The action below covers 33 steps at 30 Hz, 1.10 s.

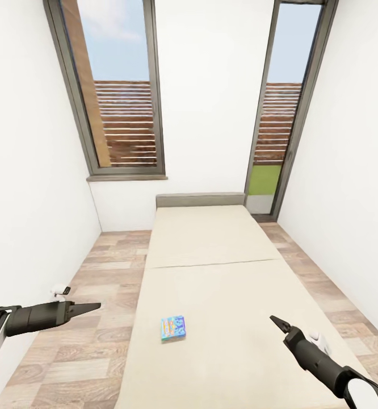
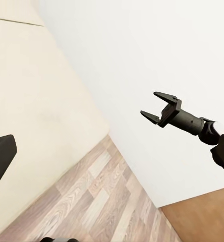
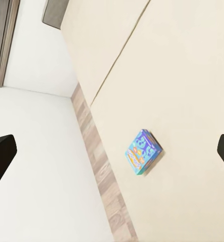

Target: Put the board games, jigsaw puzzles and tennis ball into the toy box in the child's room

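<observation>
A single board game (image 1: 173,328), a small flat blue box with orange-yellow art on its cover, lies flat on the near part of the bed (image 1: 211,244), a little to the robot's left of the mattress's middle and well apart from both arms. The left gripper (image 1: 92,307) hangs over the wood-plank floor (image 1: 98,341) beside the bed, its jaws spread wide open. The right gripper (image 1: 275,322) hovers above the mattress to the right of the box, and the left wrist view shows it (image 2: 157,106) with its jaws spread and nothing between them. The main risk, as I judge it, lies in the box's shape: it sits low on a soft surface, so jaws coming straight down may press it into the mattress or skate off the cover instead of catching its edges, and a sideways nudge could push it toward the left edge of the bed and onto the floor. The narrow gap between the bed and the white wall (image 1: 36,170) leaves the left arm little room, so a swing there could strike the wall. The task names two games on the bed, and I see one here. The cover carries printed art, but no lettering or brand can be read at this size.
</observation>
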Available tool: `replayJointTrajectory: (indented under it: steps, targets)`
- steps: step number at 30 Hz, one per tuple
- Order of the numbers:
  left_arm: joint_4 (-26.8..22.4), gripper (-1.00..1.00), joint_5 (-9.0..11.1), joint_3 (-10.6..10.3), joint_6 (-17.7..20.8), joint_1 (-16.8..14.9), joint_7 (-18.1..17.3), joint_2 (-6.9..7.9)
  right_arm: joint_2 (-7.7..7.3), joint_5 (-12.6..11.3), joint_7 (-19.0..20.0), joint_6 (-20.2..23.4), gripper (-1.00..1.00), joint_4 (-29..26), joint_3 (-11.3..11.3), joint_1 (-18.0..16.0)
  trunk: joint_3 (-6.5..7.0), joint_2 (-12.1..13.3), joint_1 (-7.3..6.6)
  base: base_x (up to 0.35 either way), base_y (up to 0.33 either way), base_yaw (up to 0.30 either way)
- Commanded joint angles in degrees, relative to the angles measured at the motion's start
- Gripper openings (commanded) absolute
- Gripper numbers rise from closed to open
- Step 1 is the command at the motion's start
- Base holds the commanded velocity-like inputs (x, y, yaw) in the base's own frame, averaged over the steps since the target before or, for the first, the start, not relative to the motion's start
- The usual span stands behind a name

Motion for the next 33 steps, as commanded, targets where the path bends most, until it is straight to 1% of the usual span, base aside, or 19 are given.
replayJointTrajectory:
  steps: [1,33]
  targets:
    - [-0.01,1.00,-0.01,-0.01,0.62,-0.04,-0.21,0.01,0.01,0.08,0.17,0.33,1.00,-0.02,-0.09,-0.04,-0.13,-0.13,0.04,0.002,0.000,0.023]
    - [-0.01,1.00,-0.02,-0.02,0.67,-0.04,-0.17,-0.07,0.21,0.15,0.13,0.18,1.00,-0.03,0.04,-0.07,-0.13,-0.13,0.04,0.000,0.000,0.003]
